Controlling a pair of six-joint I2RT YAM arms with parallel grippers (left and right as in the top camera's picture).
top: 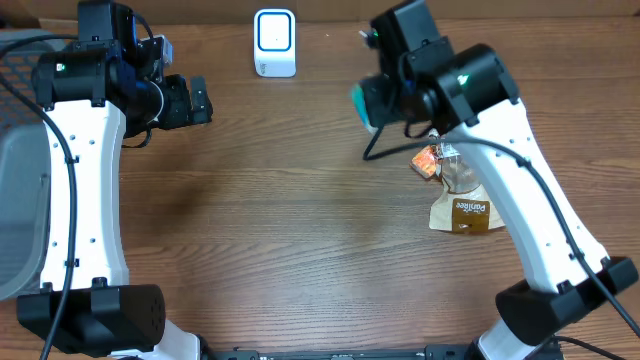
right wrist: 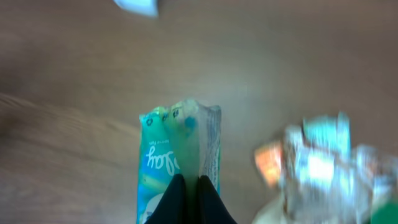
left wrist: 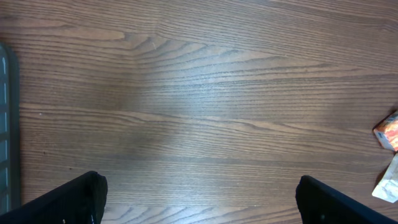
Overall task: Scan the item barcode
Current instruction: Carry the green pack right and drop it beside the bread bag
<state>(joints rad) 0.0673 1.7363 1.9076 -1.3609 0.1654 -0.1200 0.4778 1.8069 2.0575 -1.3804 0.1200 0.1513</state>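
R gripper [right wrist: 186, 198]: closed, both fingers pinched onto one end of the teal pkt [right wrist: 169, 163], a slim pouch w/ white lettering. The rest of the pkt sticks out past the fingertips. R wrist view is blurred, so finer print can't be read. From overhead, the R gripper [top: 378, 106] sits at the far R of the table [top: 300, 240], w/ the teal pkt [top: 358, 100] showing on its L side, facing toward the scanner [top: 274, 42]. The scanner is a white unit w/ a blue-edged face, standing at the far edge near centre, well apart from the pkt. Just L of the R arm lie an orange pkt [top: 427, 160] and a brown pouch [top: 462, 208], close together on the wood. Whether they touch can't be told. L gripper [left wrist: 200, 183]: fully open, nothing btwn the fingers, only bare wood grain below. From overhead, the L gripper [top: 196, 100] points R at the far L of the table. A grey bin [top: 20, 200] sits beside the L arm at the table's L edge.
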